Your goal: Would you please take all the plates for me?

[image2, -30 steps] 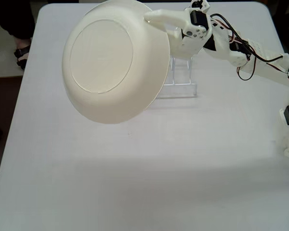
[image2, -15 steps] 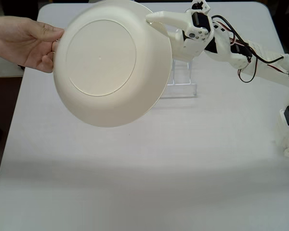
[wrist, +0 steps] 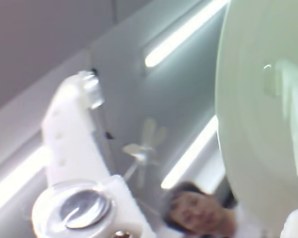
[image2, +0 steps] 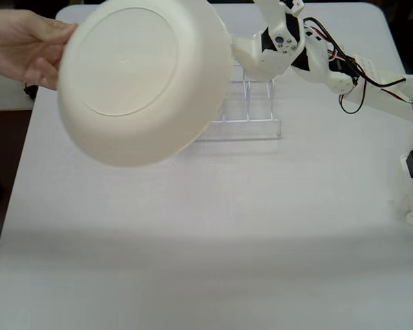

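A white plate (image2: 134, 75) hangs tilted above the table's far left in the fixed view, underside toward the camera. A person's hand (image2: 24, 45) holds its left rim. My gripper (image2: 248, 26) is just right of the plate's right rim, and it is open: one finger points up and the other lies beside the rim. Whether that finger still touches the plate cannot be made out. In the wrist view the plate (wrist: 258, 124) fills the right side, and one of my fingers (wrist: 72, 124) stands well apart on the left.
A clear plastic rack (image2: 251, 113) stands on the white table (image2: 213, 240) below my gripper, partly behind the plate. My arm (image2: 358, 75) runs to its base at the right edge. The wrist view looks up at ceiling lights and a person's face (wrist: 196, 213).
The hand came in from the left and took the plate's rim. The plate has moved left and up, away from my gripper, whose upper finger has swung up and open.
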